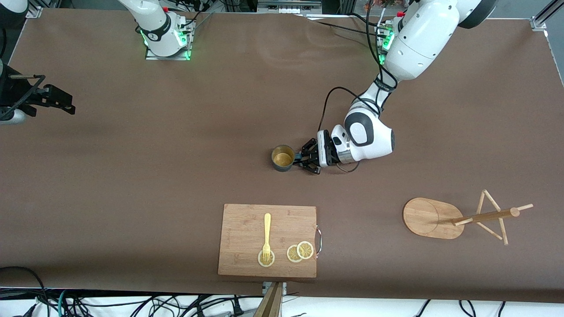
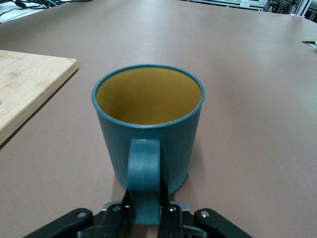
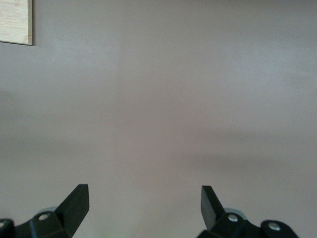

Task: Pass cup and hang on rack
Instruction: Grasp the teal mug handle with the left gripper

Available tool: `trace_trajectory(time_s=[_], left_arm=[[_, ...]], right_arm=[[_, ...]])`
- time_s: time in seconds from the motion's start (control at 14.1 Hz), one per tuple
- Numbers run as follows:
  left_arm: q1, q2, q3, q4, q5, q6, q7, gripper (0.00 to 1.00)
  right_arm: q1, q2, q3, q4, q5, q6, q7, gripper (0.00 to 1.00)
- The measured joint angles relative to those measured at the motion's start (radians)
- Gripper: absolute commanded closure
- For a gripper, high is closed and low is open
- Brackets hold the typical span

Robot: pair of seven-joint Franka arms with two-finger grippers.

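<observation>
Front view: bamboo cutting board (image 1: 267, 240), nearest the camera at the table's near edge, carrying a yellow fork (image 1: 266, 236) and three lemon slices (image 1: 299, 252); a metal handle on the board's side toward the left arm's end; no legible writing on any item. Cup (image 1: 282, 158), dark teal with ochre inside, upright on the brown table (image 1: 132, 176) near its middle, farther from the camera than the board, with bare cloth around it except where the gripper meets it. Left gripper (image 1: 301, 159) low at the table surface beside the cup, fingers pressed together on the cup's handle. Rack (image 1: 458, 217), bamboo, oval base with pole and thin pegs, toward the left arm's end of the table, well apart from the cup, wide open table between them. Right gripper (image 1: 59, 103) waiting over the right arm's end of the table, near the table's edge, holding nothing. Left wrist view: cup (image 2: 148, 124) upright, handle pinched between the left gripper's (image 2: 146, 218) fingers (image 2: 168, 220); corner of the cutting board (image 2: 29, 84) beside it, apart; no marking seen on the cup. Right wrist view: right gripper (image 3: 144, 203) with fingers (image 3: 74, 203) spread wide over bare table, a corner of the cutting board (image 3: 15, 20) well apart.
</observation>
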Motion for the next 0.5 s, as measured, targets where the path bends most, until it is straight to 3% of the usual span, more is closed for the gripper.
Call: trace_trajectory(time_s=[0.21,0.5], left_arm=[[0.008,-0.003,0.007,0.003,-0.007,0.000,-0.062,1.00],[0.044,-0.073,0.010,-0.021,-0.007,-0.028,-0.344,1.00]], right_arm=[[0.008,-0.002,0.009,0.002,0.000,0.008,0.000,0.00],[0.013,-0.002,0.017,0.003,0.000,0.009,0.001,0.00]])
